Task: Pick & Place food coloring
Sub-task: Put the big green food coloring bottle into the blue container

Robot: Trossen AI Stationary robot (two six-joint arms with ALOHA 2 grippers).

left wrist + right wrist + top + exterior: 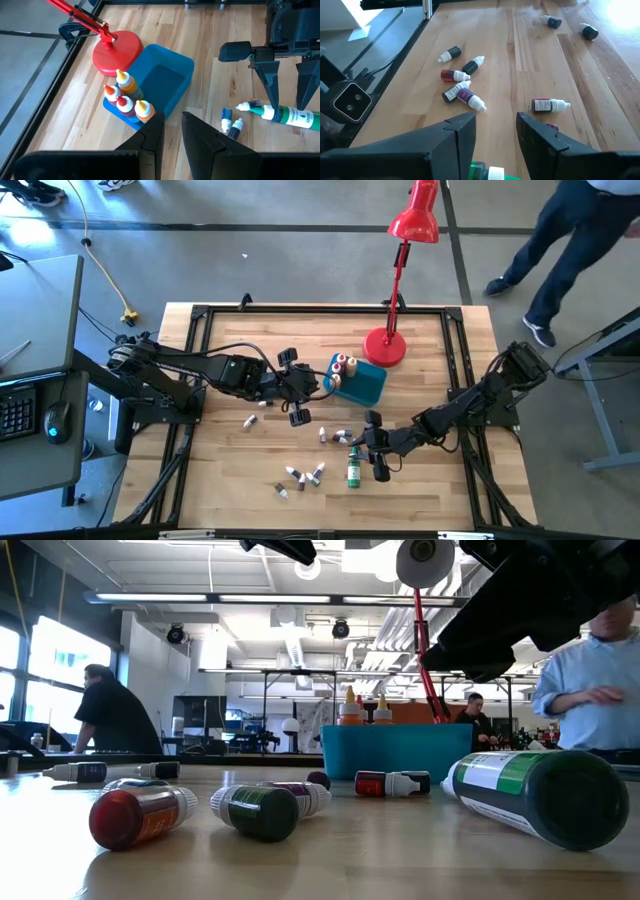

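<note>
High view: left gripper (297, 387) sits by the teal tub (368, 385), fingers together and empty, four food coloring bottles (345, 364) upright in the tub's corner, the rest scattered on the surface (220, 470). Right gripper (378, 455) hovers over the green bottle (353, 470), fingers apart. Right wrist view: green bottle (487, 172) lies just under the fingers (460, 131); likely light, rigid, slick and prone to rolling, so grip mid-body across the width.
</note>
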